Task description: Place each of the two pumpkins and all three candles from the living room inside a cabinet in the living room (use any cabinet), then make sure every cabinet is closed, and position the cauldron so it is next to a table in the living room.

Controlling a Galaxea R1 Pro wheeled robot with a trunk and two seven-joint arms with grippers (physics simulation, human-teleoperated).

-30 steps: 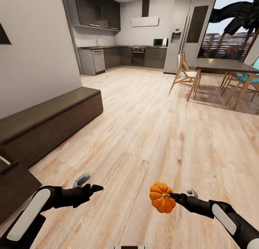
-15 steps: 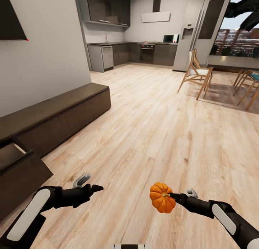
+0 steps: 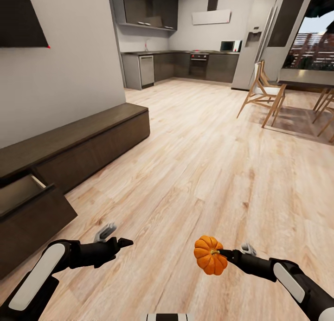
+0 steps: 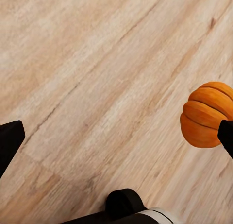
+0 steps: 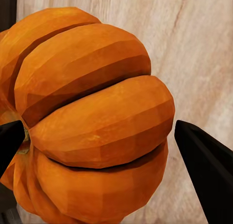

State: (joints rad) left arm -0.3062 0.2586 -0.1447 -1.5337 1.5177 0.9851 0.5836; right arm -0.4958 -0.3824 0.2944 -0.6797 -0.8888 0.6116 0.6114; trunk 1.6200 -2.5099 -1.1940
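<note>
Gripping the pumpkin (image 3: 210, 261) at its stem, right gripper (image 3: 221, 253) jaws clamped; left gripper (image 3: 121, 236) jaws apart, empty; cabinet (image 3: 69, 158) drawer (image 3: 28, 191) standing open.

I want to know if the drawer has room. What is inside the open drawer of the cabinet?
The open drawer of the cabinet shows a pale wood interior with nothing visible in it. Its dark front covers the lower part, so that stays unseen.

The pumpkin (image 3: 210, 260) is held at the right gripper (image 3: 221, 253), above the floor (image 3: 195, 172). Left of it, apart, the left gripper (image 3: 117, 235) is found. Beyond the left gripper, further left, the cabinet (image 3: 69, 149) is set against the wall (image 3: 69, 80), 1 drawer (image 3: 32, 205) pulled out.
</note>
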